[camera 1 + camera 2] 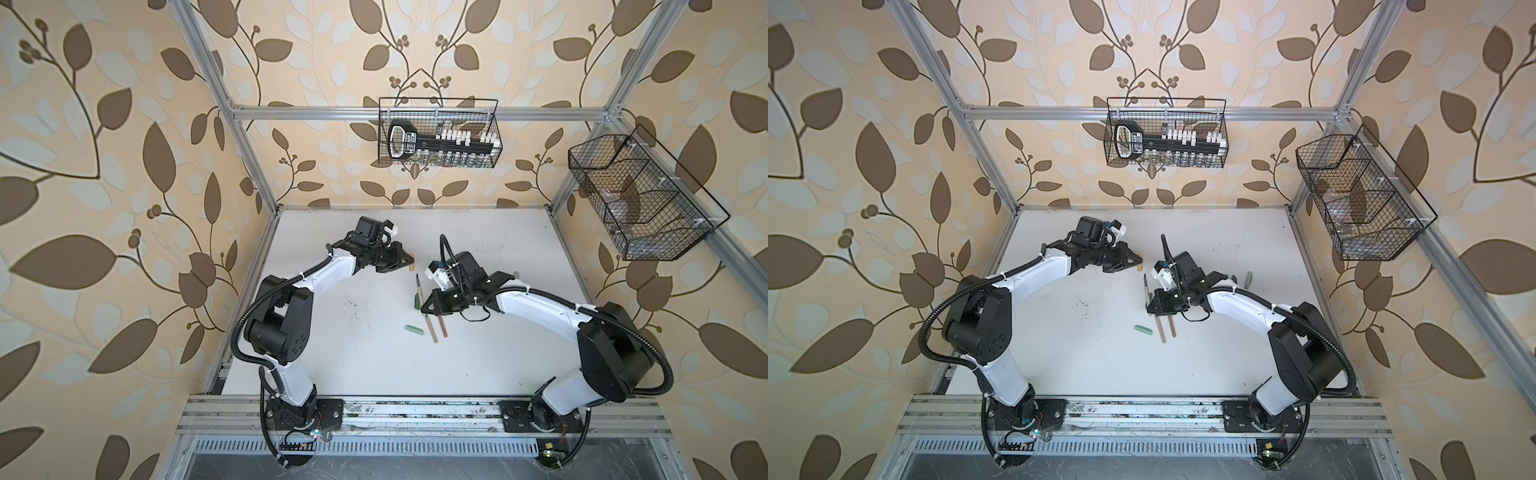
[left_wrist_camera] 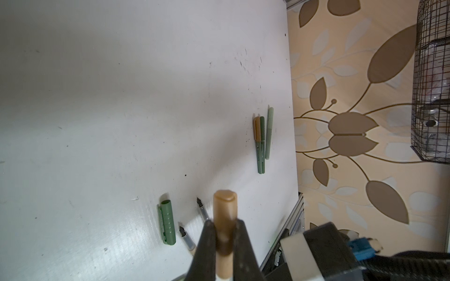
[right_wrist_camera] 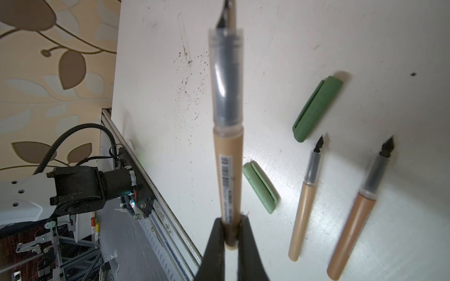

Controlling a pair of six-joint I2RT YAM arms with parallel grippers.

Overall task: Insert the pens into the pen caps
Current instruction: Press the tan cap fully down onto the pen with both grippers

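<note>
My left gripper [image 1: 409, 262] [image 2: 225, 223] is shut on a tan pen cap [image 2: 225, 209], whose rounded end sticks out past the fingers. My right gripper [image 1: 427, 306] [image 3: 230, 221] is shut on the tail of a tan pen [image 3: 227, 158], its dark nib pointing away toward the left gripper. On the white table lie two more uncapped tan pens [image 1: 433, 330] [image 3: 304, 206] [image 3: 355, 219]. A mint pen cap [image 1: 414, 330] [image 3: 260, 187] and a dark green pen cap [image 3: 316, 109] [image 2: 168, 225] rest beside them.
Three capped pens [image 2: 261, 143] lie together near the table's right edge, partly behind the right arm [image 1: 1249, 278]. Wire baskets hang on the back wall [image 1: 438, 133] and the right frame [image 1: 640, 199]. An aluminium rail [image 1: 415, 411] runs along the front.
</note>
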